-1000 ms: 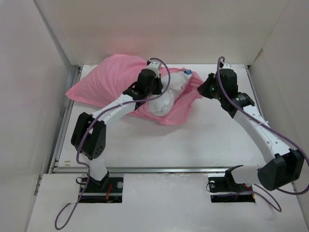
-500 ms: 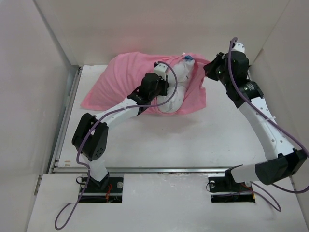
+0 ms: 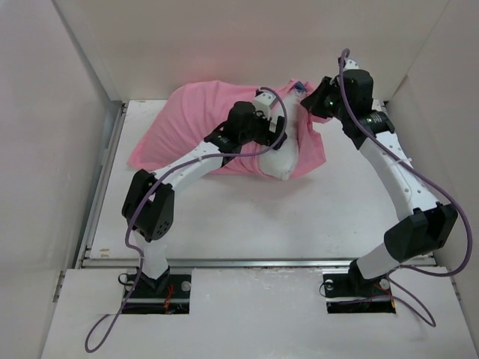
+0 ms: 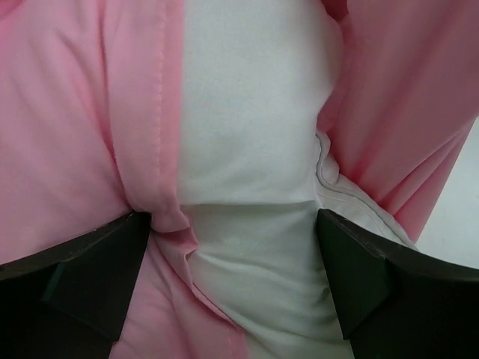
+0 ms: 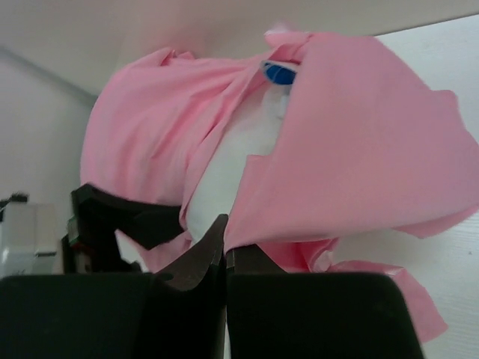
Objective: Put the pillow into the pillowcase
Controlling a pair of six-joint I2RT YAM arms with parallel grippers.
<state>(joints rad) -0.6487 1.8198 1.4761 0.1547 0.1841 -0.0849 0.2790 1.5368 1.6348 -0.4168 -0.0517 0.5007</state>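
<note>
Mid-stuffing: the pillow lies at 12 o'clock, half inside the case, the left gripper spread wide against it, the right gripper pinching the hem (jaws closed), so next push deeper.

My white counter only has the pink pillowcase lying on it, bunched up at the far end under my left hand, with the white pillow poking out below it.

Left gripper jaws spread wide (arm reaching far forward), right gripper jaws pinched closed on pillowcase
</note>
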